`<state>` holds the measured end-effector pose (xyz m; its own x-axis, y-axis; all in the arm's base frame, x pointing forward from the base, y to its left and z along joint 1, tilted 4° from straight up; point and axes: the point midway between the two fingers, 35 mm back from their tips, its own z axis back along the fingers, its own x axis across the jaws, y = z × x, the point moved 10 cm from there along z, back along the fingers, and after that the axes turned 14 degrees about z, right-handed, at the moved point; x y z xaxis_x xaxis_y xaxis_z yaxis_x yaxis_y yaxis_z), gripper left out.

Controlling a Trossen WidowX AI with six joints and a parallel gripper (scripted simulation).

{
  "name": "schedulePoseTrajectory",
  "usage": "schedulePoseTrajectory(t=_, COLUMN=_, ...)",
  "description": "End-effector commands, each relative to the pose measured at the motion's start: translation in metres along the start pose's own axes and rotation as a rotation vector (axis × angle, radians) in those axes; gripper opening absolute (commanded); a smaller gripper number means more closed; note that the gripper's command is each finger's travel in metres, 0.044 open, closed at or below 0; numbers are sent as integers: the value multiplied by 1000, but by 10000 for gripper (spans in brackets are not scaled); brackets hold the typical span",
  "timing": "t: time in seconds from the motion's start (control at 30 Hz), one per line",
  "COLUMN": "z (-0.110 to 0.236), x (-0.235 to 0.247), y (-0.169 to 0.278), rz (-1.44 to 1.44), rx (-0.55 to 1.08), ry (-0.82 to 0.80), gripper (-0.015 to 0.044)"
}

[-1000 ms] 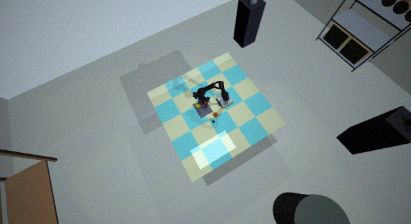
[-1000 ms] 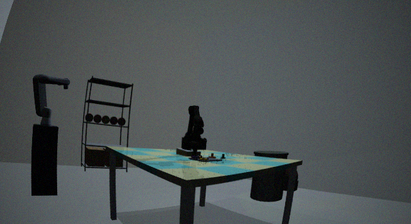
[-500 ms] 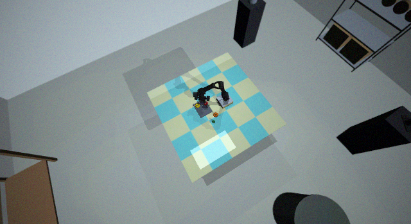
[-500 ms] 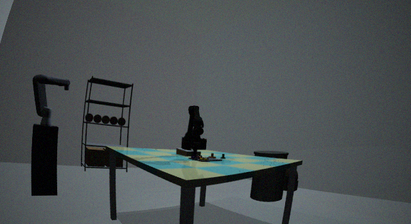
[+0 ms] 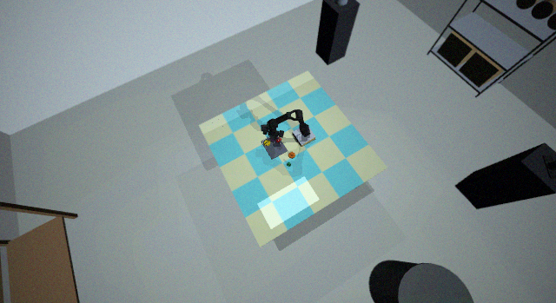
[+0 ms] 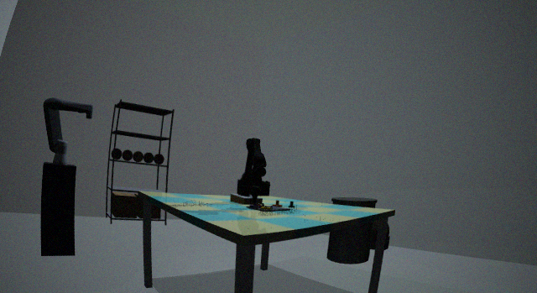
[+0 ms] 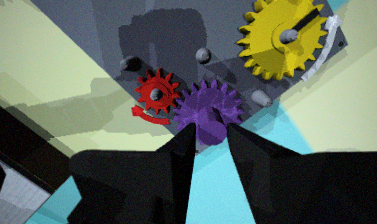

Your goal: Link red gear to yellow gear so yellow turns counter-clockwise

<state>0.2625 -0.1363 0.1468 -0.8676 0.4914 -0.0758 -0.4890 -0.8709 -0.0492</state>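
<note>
The grey board (image 5: 275,152) (image 7: 223,17) carries the small red gear (image 7: 157,93) and the larger yellow gear (image 7: 284,42) with a black stripe. A purple gear (image 7: 205,102) is at the board's corner beside the red gear, their teeth close together. Whether it sits fully flat is hard to tell. My gripper (image 7: 210,128) is pointing down over the purple gear, its fingertips slightly parted on either side of the gear's knob. Three bare pegs show: one peg (image 7: 131,63) beyond the red gear, a middle peg (image 7: 203,55), and a peg (image 7: 261,98) between purple and yellow.
An orange gear (image 5: 291,154) and a green gear (image 5: 288,164) stand on the table near the board. The arm's base stands on a pale block (image 5: 309,141) beside the board. A red arrow (image 7: 150,117) and a white arrow (image 7: 325,56) lie beside their gears.
</note>
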Motion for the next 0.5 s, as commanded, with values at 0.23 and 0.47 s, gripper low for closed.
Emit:
schedulePoseTrajectory(t=0.23, z=46, x=0, y=0, rz=-35, rx=0, ry=3, gripper=140)
schedulePoseTrajectory(t=0.47, z=39, x=-2, y=-36, rz=-148, rx=-2, ry=1, gripper=245)
